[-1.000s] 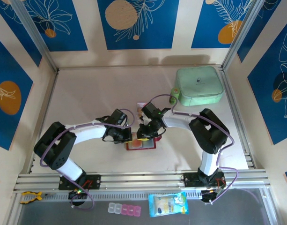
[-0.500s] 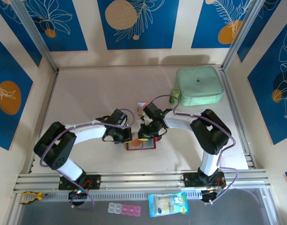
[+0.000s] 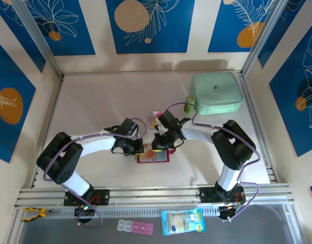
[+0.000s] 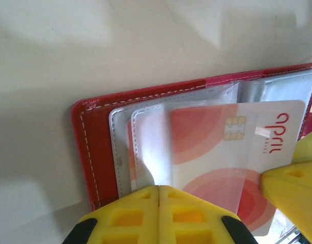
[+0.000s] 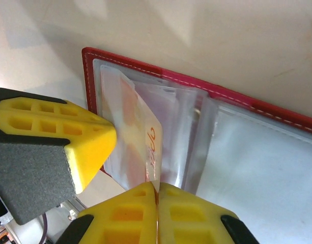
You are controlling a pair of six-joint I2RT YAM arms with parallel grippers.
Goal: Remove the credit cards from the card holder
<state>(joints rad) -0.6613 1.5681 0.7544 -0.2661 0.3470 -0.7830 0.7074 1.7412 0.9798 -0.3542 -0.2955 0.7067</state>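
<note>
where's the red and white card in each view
top external: too small to pick out, at the wallet, centre
left wrist: card centre-right, partly out of its sleeve
right wrist: centre-left, nearly edge-on
shared landmark: the wallet's red stitched edge

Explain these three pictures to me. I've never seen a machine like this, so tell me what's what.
These are two robot arms bolted to a table, each ending in a yellow-tipped two-finger gripper. The wide picture looks down from above and behind them; the two close-ups come from cameras on the wrists. On the table lie an open red card holder between the arms and a mint-green case at the far right. The left gripper is closed on the edge of the holder's clear sleeves, apparently steadying it. The right gripper is closed on a red-and-white credit card whose other end lies among the sleeves.
</note>
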